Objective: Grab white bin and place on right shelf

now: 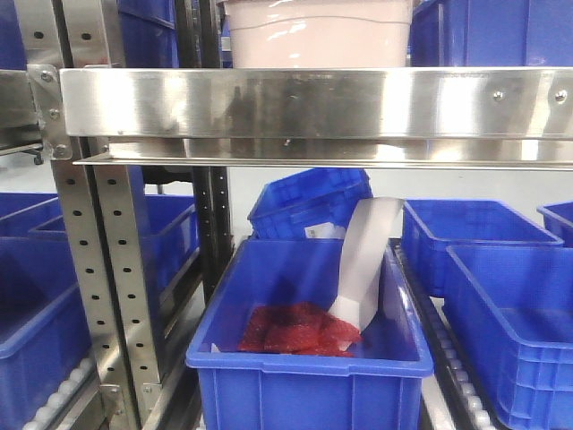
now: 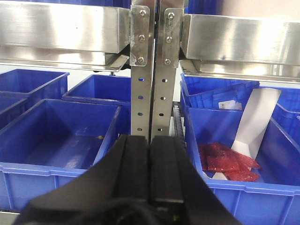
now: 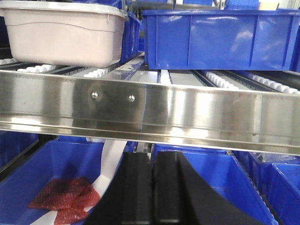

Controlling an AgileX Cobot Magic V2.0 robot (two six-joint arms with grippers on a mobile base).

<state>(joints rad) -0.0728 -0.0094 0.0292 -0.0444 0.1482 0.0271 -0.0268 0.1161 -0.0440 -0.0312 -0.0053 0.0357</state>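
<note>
The white bin (image 1: 318, 34) is sitting on the right shelf (image 1: 313, 103), behind the shiny front rail, on the roller tracks, with a blue crate (image 3: 218, 40) just beside it. Neither gripper is touching it. The left gripper (image 2: 150, 171) is facing the perforated upright (image 2: 151, 70), fingers pressed together, holding nothing. The right gripper (image 3: 153, 187) is hanging below the rail, also closed together and empty. Under the shelf, red packets (image 1: 300, 330) are lying in a lower blue crate (image 1: 309, 367).
</note>
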